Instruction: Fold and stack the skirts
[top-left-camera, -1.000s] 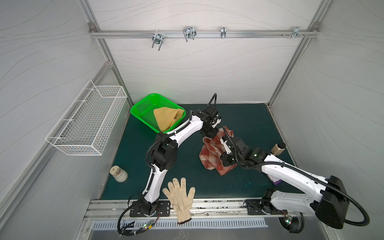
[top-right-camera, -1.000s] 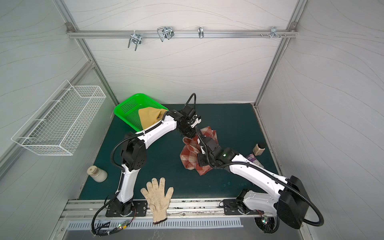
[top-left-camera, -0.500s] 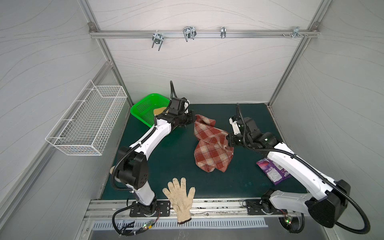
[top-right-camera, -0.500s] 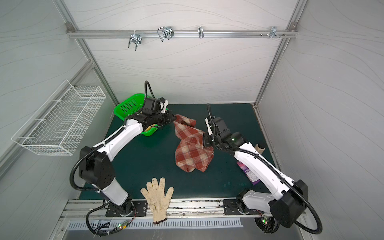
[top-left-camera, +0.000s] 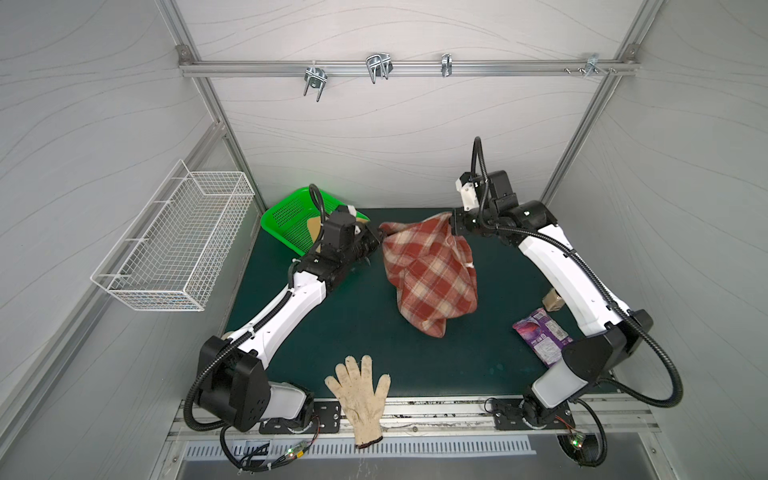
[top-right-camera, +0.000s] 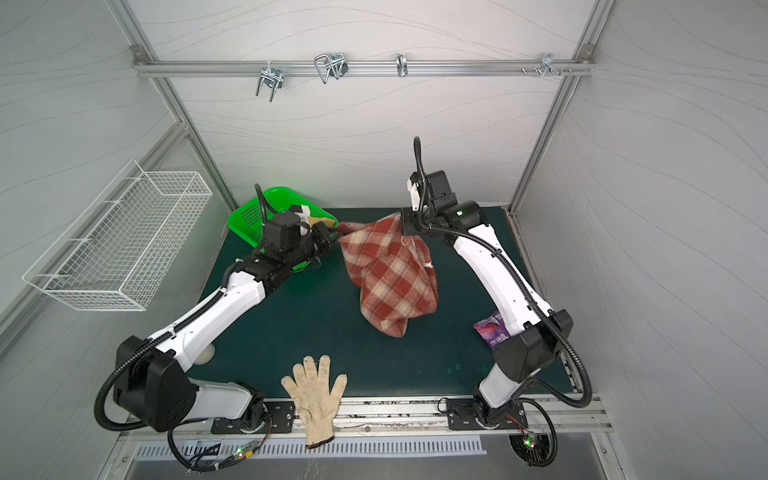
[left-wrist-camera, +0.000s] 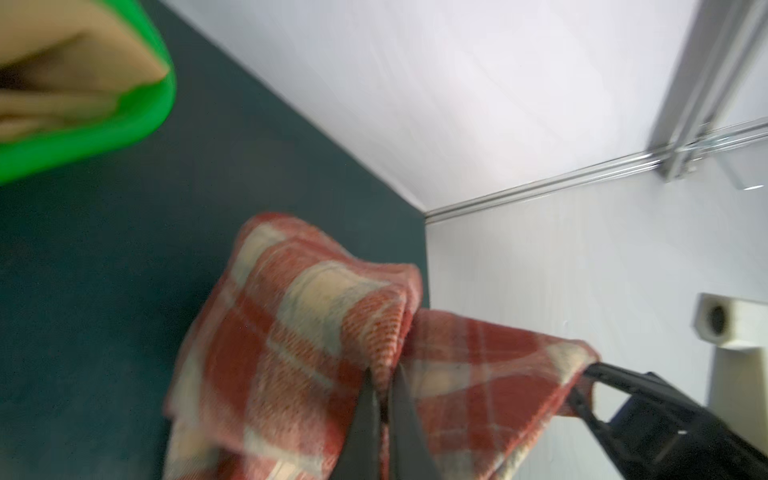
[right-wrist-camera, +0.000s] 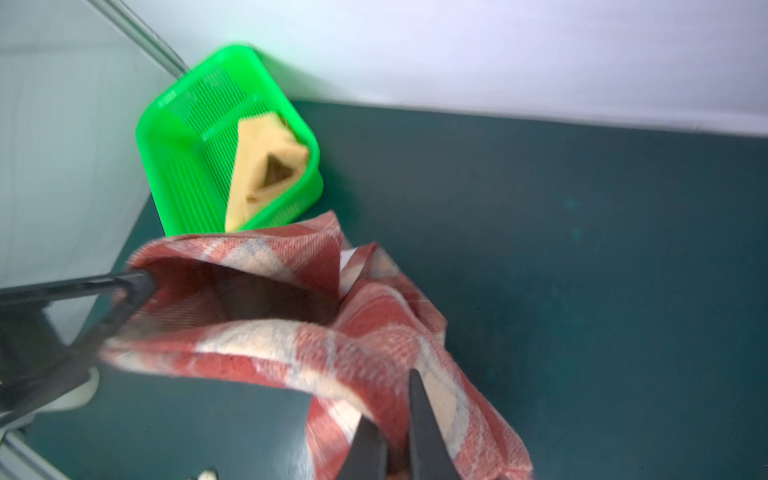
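A rust-red and cream plaid skirt (top-left-camera: 430, 270) (top-right-camera: 390, 270) hangs above the green mat, stretched between both grippers, its lower end drooping toward the mat. My left gripper (top-left-camera: 379, 240) (left-wrist-camera: 384, 386) is shut on the skirt's waist edge (left-wrist-camera: 316, 332) at the left. At the right end my right gripper (top-left-camera: 454, 226) (right-wrist-camera: 395, 419) is shut on the same edge (right-wrist-camera: 291, 353), whose opening gapes between the two grips. The mustard-yellow skirt (right-wrist-camera: 266, 170) (top-left-camera: 314, 226) lies folded in the green basket (right-wrist-camera: 187, 124) (top-left-camera: 291, 216) at the back left.
An off-white knitted glove (top-left-camera: 360, 395) lies over the mat's front edge. On the right a purple packet (top-left-camera: 540, 336) and a small brown bottle (top-left-camera: 552, 301) sit by the right arm. A white wire basket (top-left-camera: 178, 245) hangs on the left wall; hooks (top-left-camera: 376, 68) hang from a rail above.
Both grippers have lifted the plaid skirt off the mat and drawn apart, the left toward the green basket, the right toward the back right. The skirt went from a crumpled heap to hanging stretched.
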